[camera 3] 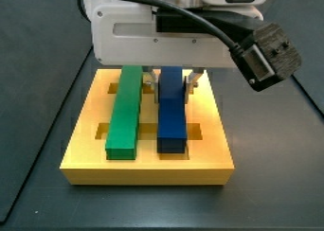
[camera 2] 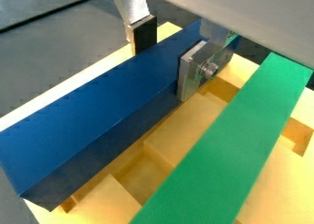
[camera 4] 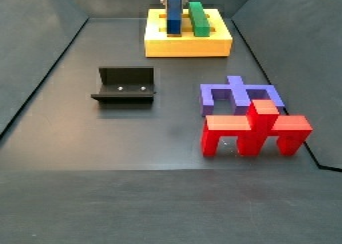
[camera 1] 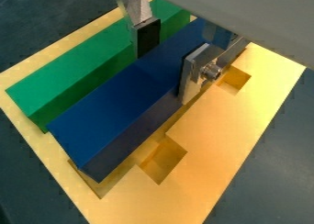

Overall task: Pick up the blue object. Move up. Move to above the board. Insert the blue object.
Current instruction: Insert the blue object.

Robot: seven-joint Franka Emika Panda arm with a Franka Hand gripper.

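The blue object [camera 3: 172, 116] is a long deep-blue bar lying lengthwise on the yellow board [camera 3: 146, 168], next to the green bar [camera 3: 124, 116]. Both wrist views show the blue bar [camera 1: 123, 108] [camera 2: 98, 117] between my fingers. My gripper [camera 1: 170, 61] [camera 2: 168, 53] straddles the bar near its far end, with the dark pad [camera 1: 147, 39] against one side and the silver plate [camera 1: 194, 76] against the other. It looks shut on the bar. In a side view the gripper [camera 4: 174, 3] stands over the board [camera 4: 187, 46] at the far end of the floor.
The green bar [camera 1: 73, 72] [camera 2: 233, 145] lies parallel, close beside the blue one. Open rectangular holes show in the board [camera 1: 233, 145]. The dark fixture [camera 4: 124, 85] stands mid-floor. A purple block [camera 4: 241, 96] with a red piece [camera 4: 257, 128] sits nearer the front.
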